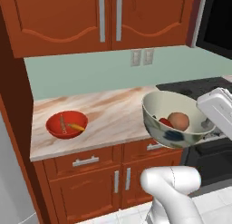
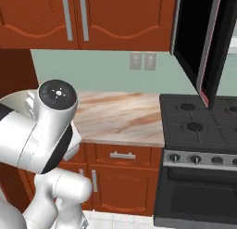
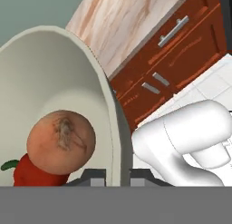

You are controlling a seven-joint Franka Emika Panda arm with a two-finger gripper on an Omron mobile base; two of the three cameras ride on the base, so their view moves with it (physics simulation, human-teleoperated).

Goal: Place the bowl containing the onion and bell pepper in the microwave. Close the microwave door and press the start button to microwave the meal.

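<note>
Cream-white bowl with blue-grey blotches is held off the bench, in front of its right end beside the stove; the jaws pinch its near rim wall, one finger inside, one outside. Onion and bell pepper sit in it. The microwave door hangs open up and to the right of the bowl, so I judge the carry must go that way.

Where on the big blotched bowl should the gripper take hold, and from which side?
On the rim wall of the bowl, coming from above with one finger inside and one outside. The wall is thin and upright, while the body is too wide to span. The gripper appears to straddle it so, beside the onion.
</note>
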